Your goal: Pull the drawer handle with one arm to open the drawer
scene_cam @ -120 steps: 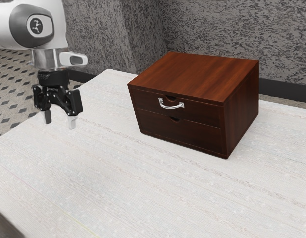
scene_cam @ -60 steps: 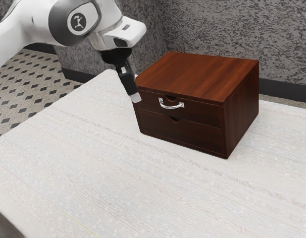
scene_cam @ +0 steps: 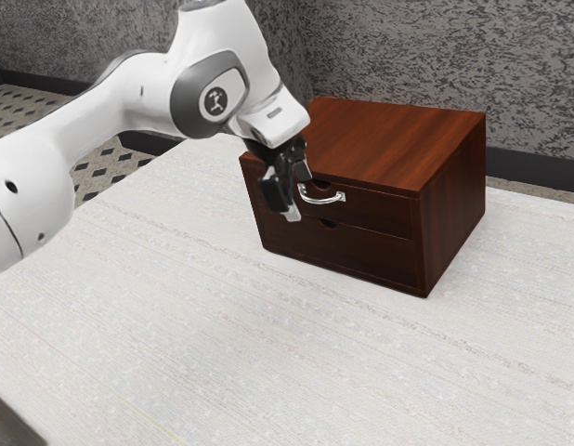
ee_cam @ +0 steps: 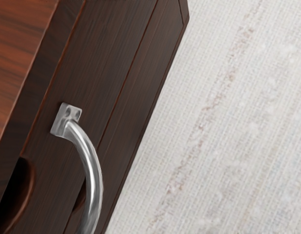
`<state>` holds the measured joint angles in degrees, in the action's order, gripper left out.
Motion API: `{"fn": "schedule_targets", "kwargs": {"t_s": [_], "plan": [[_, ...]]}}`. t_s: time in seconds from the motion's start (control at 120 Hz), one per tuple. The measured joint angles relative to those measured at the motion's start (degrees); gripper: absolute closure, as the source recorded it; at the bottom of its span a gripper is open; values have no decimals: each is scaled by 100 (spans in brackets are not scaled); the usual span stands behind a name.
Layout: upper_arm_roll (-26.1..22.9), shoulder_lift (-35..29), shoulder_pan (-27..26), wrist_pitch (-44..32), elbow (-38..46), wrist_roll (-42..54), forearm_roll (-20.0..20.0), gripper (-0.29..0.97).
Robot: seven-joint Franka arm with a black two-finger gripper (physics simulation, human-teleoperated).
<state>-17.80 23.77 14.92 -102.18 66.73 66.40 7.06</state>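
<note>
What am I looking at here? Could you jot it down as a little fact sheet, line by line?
Setting: white table, grey wall behind
Furniture: dark wooden cabinet with two drawers
Top drawer: looks shut, flush with the front
Handle: curved silver bar on the top drawer
Gripper: at the handle's end toward the exterior view's left
Lower drawer: looks shut

The cabinet (scene_cam: 380,139) is reddish-brown wood grain, its handle (scene_cam: 321,196) silver, the table (scene_cam: 268,353) streaked whitish.
</note>
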Motion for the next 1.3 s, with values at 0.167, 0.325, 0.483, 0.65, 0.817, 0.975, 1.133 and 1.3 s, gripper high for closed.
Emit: {"fn": "schedule_targets", "kwargs": {"t_s": [0.167,0.325,0.483,0.65,0.817,0.975,1.133,1.3], "plan": [[356,0,-316,-154,73,500,23,0],[373,4,-330,-261,113,855,29,0],[374,-207,-345,-415,459,1105,56,0],[401,-360,-349,-627,768,1278,77,3],[417,-354,-342,-740,790,1404,125,13],[422,-339,-339,-807,850,1494,153,18],[426,-334,-338,-874,889,1559,201,21],[426,-325,-339,-917,913,1608,231,24]]}}
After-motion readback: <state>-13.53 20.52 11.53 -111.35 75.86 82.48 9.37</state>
